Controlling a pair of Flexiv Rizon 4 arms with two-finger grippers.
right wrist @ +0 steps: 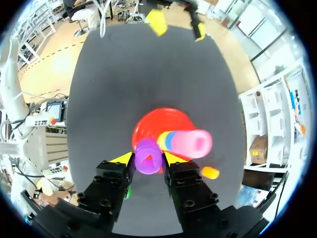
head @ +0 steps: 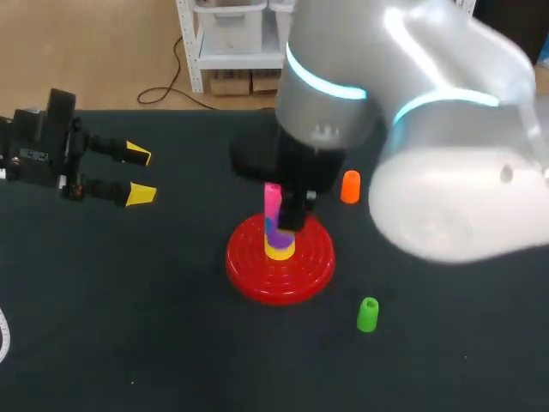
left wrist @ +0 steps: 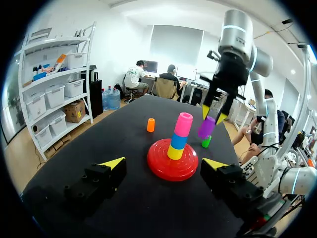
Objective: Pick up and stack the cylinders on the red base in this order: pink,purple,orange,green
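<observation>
Fingers: right fingers (right wrist: 124, 158) clamped on purple cylinder (right wrist: 148, 157), just beside pink cylinder (right wrist: 194, 143), already stacked on red base (right wrist: 158, 116); left fingers (head: 137, 155) spread, empty. Unstacked on desk (head: 129, 300): orange (head: 350, 186), green (head: 367, 314).

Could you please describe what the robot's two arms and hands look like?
The right arm is thick, rounded and silver-grey, with glowing light-blue rings at its joints. The left hand and the right hand are both black and blocky, each with two fingers ending in bright yellow wedge-shaped tips.
</observation>
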